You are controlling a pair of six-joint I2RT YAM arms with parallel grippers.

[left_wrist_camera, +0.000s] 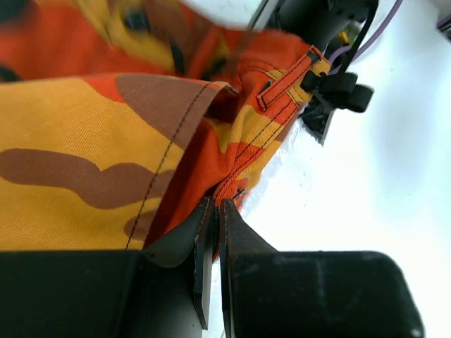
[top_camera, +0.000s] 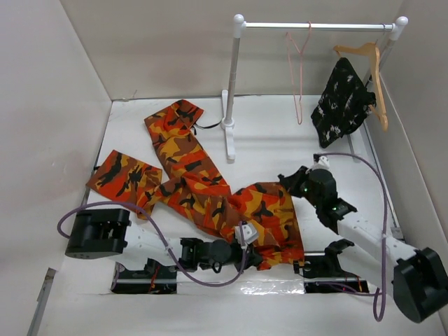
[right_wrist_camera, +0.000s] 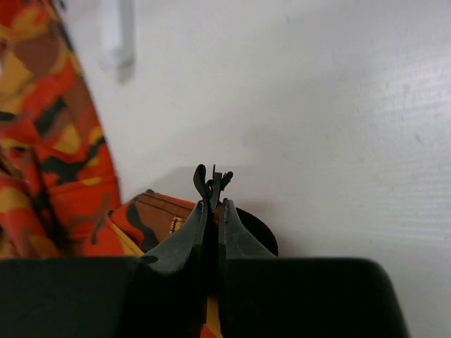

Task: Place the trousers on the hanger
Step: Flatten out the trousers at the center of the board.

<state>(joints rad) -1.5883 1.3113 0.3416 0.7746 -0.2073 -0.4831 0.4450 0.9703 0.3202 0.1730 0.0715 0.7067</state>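
The camouflage trousers (top_camera: 189,168) lie spread on the white table, legs running to the far left and the waist near the arms. My left gripper (top_camera: 255,250) is shut on the near waist edge; in the left wrist view its jaws (left_wrist_camera: 218,205) pinch the orange hem of the trousers (left_wrist_camera: 84,127). My right gripper (top_camera: 285,179) is shut on the far right corner of the waist; in the right wrist view it (right_wrist_camera: 213,201) clamps a black bit of the trousers' fabric (right_wrist_camera: 63,141). The pink wire hanger (top_camera: 299,77) hangs on the rack's rail, apart from both grippers.
A white clothes rack (top_camera: 234,91) stands at the back, its foot just beyond the trousers. A wooden hanger (top_camera: 371,63) with a black speckled garment (top_camera: 341,101) hangs at the rail's right end. White walls enclose the table on three sides.
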